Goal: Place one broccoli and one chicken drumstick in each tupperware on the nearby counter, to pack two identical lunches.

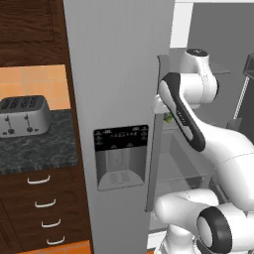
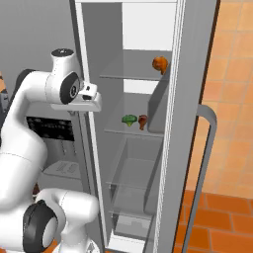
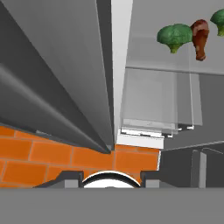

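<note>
Broccoli and chicken drumsticks sit inside the open fridge, none of them in the robot's grip. Nearest the cameras is the white arm, bent up beside the fridge's left door. The gripper (image 2: 91, 99) sits at the front edge of the open compartment, level with the middle shelf; its fingers are wide apart with nothing visible between them.

In the hand view the dark edge of the fridge wall runs just past the hand, with orange floor tiles (image 3: 52, 157) below and clear drawers (image 3: 153, 105) stacked beyond.

Farther in, on the middle glass shelf (image 2: 123, 132), one broccoli (image 2: 129, 119) stands toward the shelf's right side, with a chicken drumstick (image 2: 143, 121) just beside it on its right, near the shelf's right edge. In the hand view the same floret (image 3: 175, 37) and drumstick (image 3: 200, 37) sit side by side, and a second green floret (image 3: 218, 19) shows at the frame's right edge, past the drumstick.

Higher and deeper, on the upper shelf (image 2: 128, 76), a second drumstick (image 2: 159, 63) lies at the shelf's right end against the fridge wall.

Off to the left, well apart from the fridge interior, the dark speckled counter (image 1: 34, 149) carries a silver toaster (image 1: 24, 115) near its back edge.
</note>
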